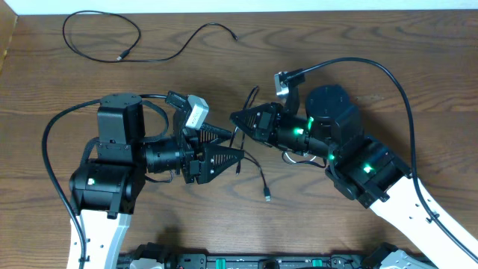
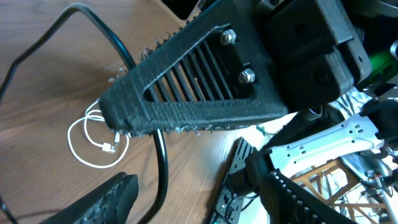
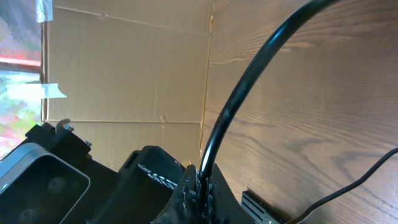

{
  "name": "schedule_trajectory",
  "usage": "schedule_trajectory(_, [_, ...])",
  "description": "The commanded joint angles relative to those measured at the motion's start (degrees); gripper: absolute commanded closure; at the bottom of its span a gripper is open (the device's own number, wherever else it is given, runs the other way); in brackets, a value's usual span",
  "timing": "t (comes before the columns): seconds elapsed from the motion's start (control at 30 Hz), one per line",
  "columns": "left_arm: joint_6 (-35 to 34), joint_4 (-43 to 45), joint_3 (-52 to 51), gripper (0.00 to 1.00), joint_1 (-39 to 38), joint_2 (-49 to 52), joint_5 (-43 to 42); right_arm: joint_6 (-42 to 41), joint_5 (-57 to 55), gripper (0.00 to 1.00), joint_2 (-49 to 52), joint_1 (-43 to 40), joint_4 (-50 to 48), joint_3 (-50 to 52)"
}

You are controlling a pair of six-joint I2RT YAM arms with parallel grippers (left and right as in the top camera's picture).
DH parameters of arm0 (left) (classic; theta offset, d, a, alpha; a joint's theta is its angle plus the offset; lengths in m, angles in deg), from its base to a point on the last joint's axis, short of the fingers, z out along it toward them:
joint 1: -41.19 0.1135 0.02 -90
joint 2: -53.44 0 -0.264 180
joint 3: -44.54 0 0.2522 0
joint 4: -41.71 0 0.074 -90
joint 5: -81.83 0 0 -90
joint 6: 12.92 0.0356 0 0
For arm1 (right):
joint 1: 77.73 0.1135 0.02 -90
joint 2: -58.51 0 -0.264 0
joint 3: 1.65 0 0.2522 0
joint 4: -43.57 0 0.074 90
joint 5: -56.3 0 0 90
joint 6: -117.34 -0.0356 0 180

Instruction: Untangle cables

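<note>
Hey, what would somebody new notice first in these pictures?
At the middle of the table, the right tool pinches a black cable, nearly tip to tip with the open left tool. A second black cable lies loosely looped near the far left corner, well apart.

left arm (image 1: 112,175), right arm (image 1: 351,149): bulky black motor housings, white lower links, small green lights (image 1: 299,133); thick black cords (image 1: 52,149) run along each; silver-grey wrist cameras (image 1: 196,112); left gripper (image 2: 119,152): black triangular fingers (image 2: 186,106), slotted, rough serrated edges, two hex screws (image 2: 228,36)
</note>
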Motion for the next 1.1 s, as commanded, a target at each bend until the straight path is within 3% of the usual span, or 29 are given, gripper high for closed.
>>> schedule_trajectory(0.0, [-0.4,0.2,1.3,0.32,0.0,-0.1,-2.6,-1.1,-1.4,0.98,-0.7,1.0,-0.4,-0.3])
schedule_trajectory(0.4, [-0.4,1.0,1.3,0.36,0.0,-0.1,-2.6,-1.2,-1.4,0.98,-0.7,2.4,-0.6,-0.3])
schedule_trajectory(0.53, [-0.4,1.0,1.3,0.44,0.0,-0.1,-2.5,-1.2,-1.4,0.98,-0.7,2.4,-0.6,-0.3])
schedule_trajectory(0.63, [-0.4,1.0,1.3,0.64,0.0,-0.1,-1.7,-1.2,-1.2,0.98,-0.7,2.4,-0.6,-0.3])
schedule_trajectory(0.77, [-0.4,1.0,1.3,0.67,0.0,-0.1,-1.1,-1.1,-1.0,0.98,-0.7,2.4,-0.5,-0.3])
schedule_trajectory(0.9, [-0.4,1.0,1.3,0.91,0.0,-0.1,-1.1,-1.1,-0.7,0.98,-0.7,2.4,-0.5,-0.3])
schedule_trajectory(1.07, [-0.4,1.0,1.3,0.92,0.0,-0.1,-1.1,-1.1,-0.7,0.98,-0.7,2.4,-0.4,-0.3])
